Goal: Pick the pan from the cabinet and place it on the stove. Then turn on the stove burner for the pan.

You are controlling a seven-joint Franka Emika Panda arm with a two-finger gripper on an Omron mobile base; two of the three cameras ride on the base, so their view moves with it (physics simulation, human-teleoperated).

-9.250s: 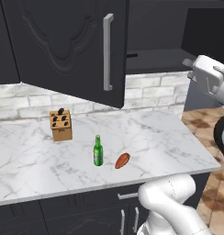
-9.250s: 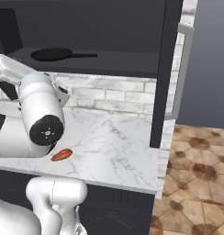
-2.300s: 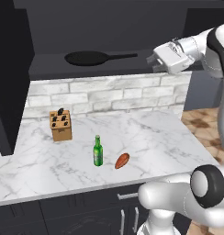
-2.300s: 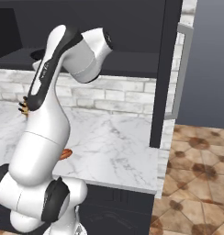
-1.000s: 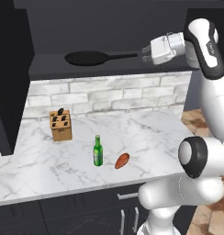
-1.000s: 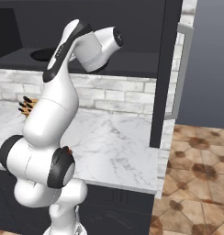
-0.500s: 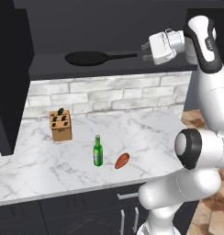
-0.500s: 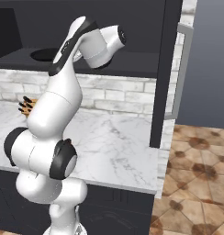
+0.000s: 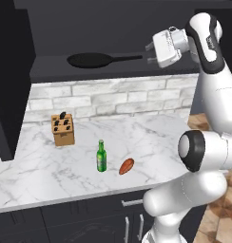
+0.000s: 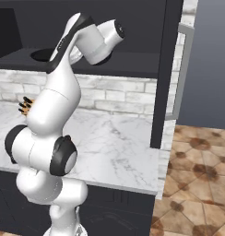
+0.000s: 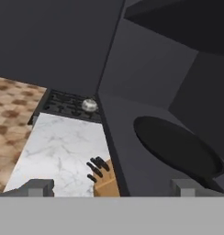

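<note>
Gripper (image 9: 149, 53) spread wide at the pan's handle tip, holding nothing.

Your gripper sits at shelf height in the left base view, jaws fully apart, one above and one below the end of the pan's (image 9: 89, 60) long handle; whether a finger touches it you cannot tell from here. One pan, lying flat on the shelf of the open cabinet (image 9: 108, 71), round body to the left, handle pointing right toward your hand. The hand view looks along the shelf: the pan's (image 11: 178, 147) black disc fills the right, with the stove (image 11: 68, 104) and one small silver kettle (image 11: 89, 105) far below. On the marble counter (image 9: 37, 166) under the shelf: one knife block (image 9: 63, 129), one green bottle (image 9: 101, 156), one reddish-brown oblong item (image 9: 126, 166) just beside the bottle.
</note>
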